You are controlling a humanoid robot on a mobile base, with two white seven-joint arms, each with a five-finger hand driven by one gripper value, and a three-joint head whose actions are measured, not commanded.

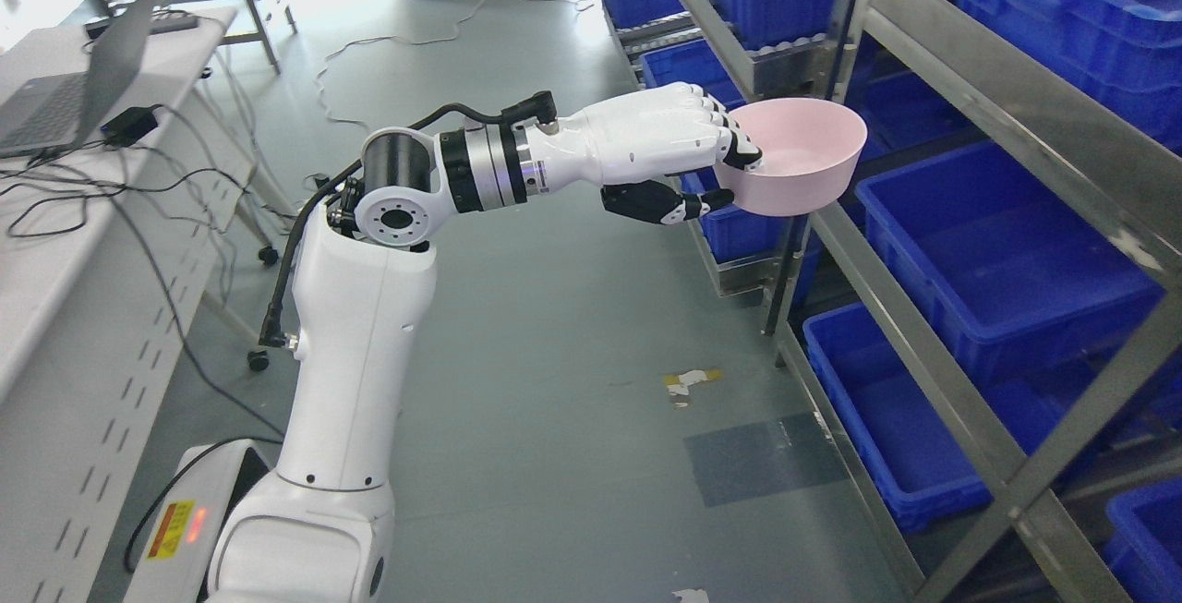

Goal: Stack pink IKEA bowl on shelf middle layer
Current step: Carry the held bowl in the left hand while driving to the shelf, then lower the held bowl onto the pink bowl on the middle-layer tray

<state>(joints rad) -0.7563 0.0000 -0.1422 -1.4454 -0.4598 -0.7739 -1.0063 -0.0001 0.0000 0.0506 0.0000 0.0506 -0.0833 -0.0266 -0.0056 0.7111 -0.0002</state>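
The robot's white left arm reaches in from the lower left, and its white-and-black left hand [679,155] is clamped on the near rim of the round pink plastic bowl [799,164], with the fingers [711,123] curled over the rim into the bowl and the black-tipped thumb [660,201] pressed under the outside wall. The bowl is held upright and roughly level in the air, at the front edge of the grey metal shelf rack [970,86], just above the slanted front rail of the tier that carries the open blue plastic bin [997,261]; whether its base touches that rail cannot be told from this view. No second pink bowl shows on the rack, so the spot it is meant to stack onto is hidden or out of frame. The right arm is out of view. The step in hand looks like the carry toward the shelf, with the placing not yet done. The next move would call for bringing the bowl past the front rail and in over the middle tier, keeping it level, lowering it onto its resting place, and only then loosening the fingers; the rail and the upright post close by leave little room for error.
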